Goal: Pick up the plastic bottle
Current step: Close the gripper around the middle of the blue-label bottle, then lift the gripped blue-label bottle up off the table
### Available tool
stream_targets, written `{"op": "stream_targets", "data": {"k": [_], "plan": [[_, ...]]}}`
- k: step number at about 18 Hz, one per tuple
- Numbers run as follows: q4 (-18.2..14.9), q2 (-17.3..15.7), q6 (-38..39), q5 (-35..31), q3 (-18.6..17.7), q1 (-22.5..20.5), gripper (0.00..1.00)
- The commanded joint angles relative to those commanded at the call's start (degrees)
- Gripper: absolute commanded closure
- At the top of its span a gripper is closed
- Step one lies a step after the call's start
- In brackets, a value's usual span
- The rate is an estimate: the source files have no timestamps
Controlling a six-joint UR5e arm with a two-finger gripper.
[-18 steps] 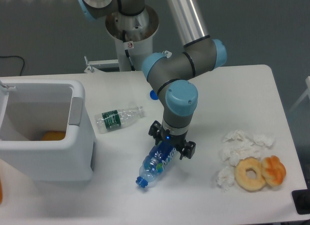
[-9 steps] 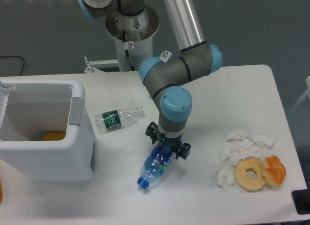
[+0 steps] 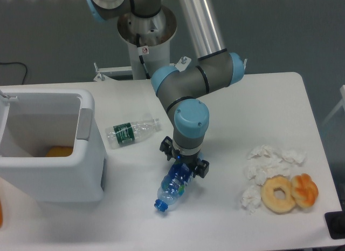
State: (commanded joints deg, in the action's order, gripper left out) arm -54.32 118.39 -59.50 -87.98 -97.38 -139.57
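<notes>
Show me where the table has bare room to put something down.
The back right part of the table is bare, behind the crumpled tissues and right of the arm. The front edge, between the white bin and the doughnuts, is mostly bare. The middle is crowded: the pincer at the blue bottle, with the small bottle nearby.

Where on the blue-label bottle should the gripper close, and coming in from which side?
Grip the plastic bottle across its wide labelled body, from above. It lies on the table, neck toward the camera; the gripper already straddles its upper end.
</notes>
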Motion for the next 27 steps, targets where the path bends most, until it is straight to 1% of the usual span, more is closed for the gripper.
{"op": "stream_targets", "data": {"k": [1, 2, 4, 5, 8, 13, 16, 18, 21, 23, 27], "plan": [[0.0, -0.1, 0.0, 0.0, 0.0, 0.1, 0.02], [0.0, 0.0, 0.0, 0.0, 0.0, 0.1, 0.07], [0.0, -0.1, 0.0, 0.0, 0.0, 0.1, 0.21], [0.0, -0.1, 0.0, 0.0, 0.0, 0.1, 0.26], [0.0, -0.2, 0.0, 0.0, 0.2, 0.1, 0.32], [-0.1, -0.3, -0.2, 0.1, 0.7, 0.0, 0.37], [-0.1, -0.5, -0.4, 0.3, 1.1, -0.1, 0.37], [-0.2, -0.8, -0.6, 0.3, 2.8, -0.3, 0.37], [-0.2, -1.4, -0.6, 0.5, 7.5, -0.1, 0.36], [-0.3, -2.2, -0.7, 0.7, 9.3, -0.3, 0.36], [-0.3, -5.0, -3.9, 2.9, 10.3, -0.9, 0.36]]}}
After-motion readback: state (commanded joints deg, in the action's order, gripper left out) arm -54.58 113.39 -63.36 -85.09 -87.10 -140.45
